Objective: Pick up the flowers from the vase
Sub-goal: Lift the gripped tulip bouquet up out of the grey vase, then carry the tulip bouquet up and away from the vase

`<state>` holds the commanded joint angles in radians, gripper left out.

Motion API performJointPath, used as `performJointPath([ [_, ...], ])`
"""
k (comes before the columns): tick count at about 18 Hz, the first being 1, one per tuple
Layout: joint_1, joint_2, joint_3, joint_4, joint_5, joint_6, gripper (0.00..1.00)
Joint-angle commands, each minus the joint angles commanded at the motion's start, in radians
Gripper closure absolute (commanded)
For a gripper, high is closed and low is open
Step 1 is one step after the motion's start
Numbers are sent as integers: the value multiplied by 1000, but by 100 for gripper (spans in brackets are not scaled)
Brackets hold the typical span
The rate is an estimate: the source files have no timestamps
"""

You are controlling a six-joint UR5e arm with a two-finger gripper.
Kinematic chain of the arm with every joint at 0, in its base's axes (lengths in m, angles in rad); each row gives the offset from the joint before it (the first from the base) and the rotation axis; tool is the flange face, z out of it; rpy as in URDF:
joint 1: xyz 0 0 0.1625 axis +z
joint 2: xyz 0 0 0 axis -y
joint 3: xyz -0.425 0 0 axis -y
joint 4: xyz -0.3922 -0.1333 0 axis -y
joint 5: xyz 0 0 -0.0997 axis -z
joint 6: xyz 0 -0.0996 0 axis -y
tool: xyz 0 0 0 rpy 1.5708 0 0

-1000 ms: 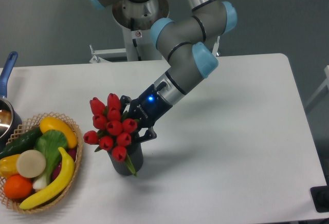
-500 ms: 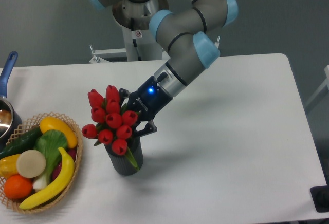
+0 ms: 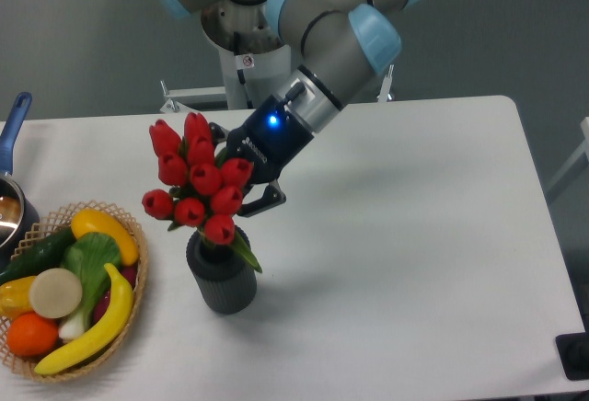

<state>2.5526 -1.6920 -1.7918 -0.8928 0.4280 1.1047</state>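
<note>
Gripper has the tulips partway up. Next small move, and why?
Probably a further straight lift. The gripper is closed on the flowers, but their lowest bud and a leaf sit just above the vase mouth, so the stems likely remain inside. Moving sideways now could tip the vase.

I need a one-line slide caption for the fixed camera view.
Tool lifts red tulip bunch above ribbed dark grey vase, beside a woven produce basket.

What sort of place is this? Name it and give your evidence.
Probably a robot lab or test bench, not a home. An industrial arm bolted behind a plain white table, a bare grey wall, and staged props: tulips in a vase, a basket of toy-like produce.
</note>
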Motion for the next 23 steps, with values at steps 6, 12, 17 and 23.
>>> performJointPath([
  [6, 6, -5, 117, 0, -2, -124, 56],
  [12, 35, -3, 167, 2, -3, -152, 56],
  [17, 96, 15, 190, 2, 12, -163, 56],
  [23, 250, 26, 178, 6, 52, -138, 56],
])
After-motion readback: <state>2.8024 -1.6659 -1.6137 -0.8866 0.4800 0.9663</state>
